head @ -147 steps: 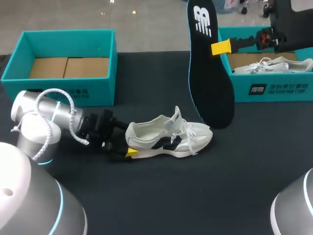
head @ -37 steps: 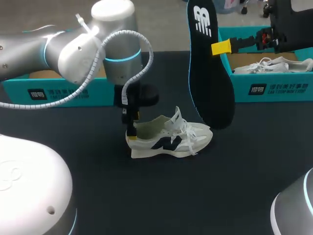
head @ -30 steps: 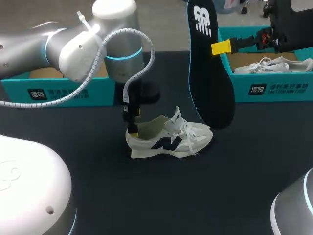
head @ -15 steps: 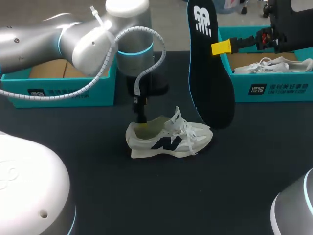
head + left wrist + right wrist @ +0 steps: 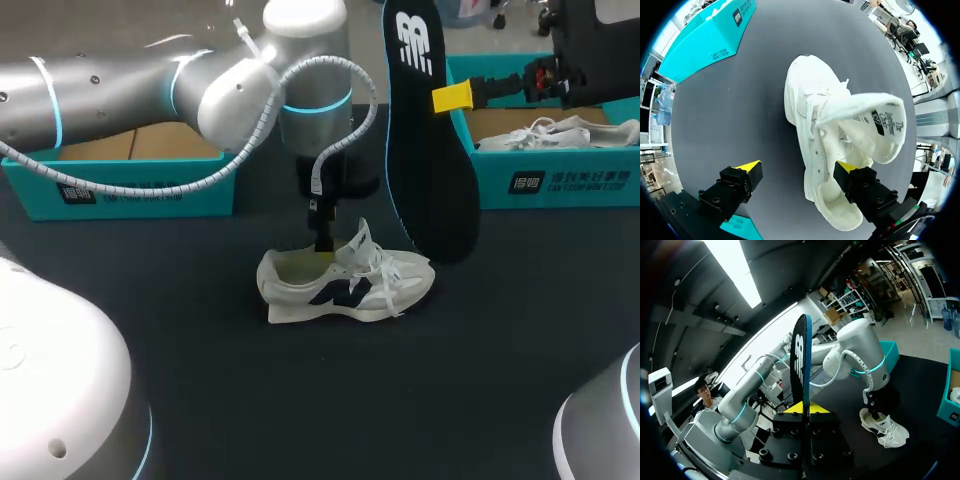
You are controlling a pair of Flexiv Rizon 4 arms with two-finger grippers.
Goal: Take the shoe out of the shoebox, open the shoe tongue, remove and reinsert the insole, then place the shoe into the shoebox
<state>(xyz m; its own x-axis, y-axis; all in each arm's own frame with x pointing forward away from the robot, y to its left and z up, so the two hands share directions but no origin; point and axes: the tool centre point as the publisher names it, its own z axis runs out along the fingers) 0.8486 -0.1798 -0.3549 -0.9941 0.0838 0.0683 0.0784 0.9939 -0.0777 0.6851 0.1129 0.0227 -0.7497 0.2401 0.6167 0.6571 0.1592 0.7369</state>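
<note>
A white shoe (image 5: 345, 280) with a dark side mark lies on its sole mid-table, toe to the right. My left gripper (image 5: 322, 245) points straight down over the shoe's opening. In the left wrist view this gripper (image 5: 797, 167) is open and straddles the shoe (image 5: 815, 115): one finger is over the heel opening, the other over bare table. The tongue (image 5: 875, 125) stands lifted ahead of it. My right gripper (image 5: 452, 97) is shut on the black insole (image 5: 425, 140), holding it upright above the table. The insole (image 5: 800, 365) sits edge-on between the right gripper's yellow tips (image 5: 810, 408).
An open teal shoebox (image 5: 120, 190) with a cardboard floor stands at the back left. A second teal shoebox (image 5: 560, 180) at the back right holds another white shoe (image 5: 560, 132). The table top is a dark mat.
My left arm has swung right along the shoe, from the heel to over the opening beside the tongue. The right arm and insole have stayed put.
</note>
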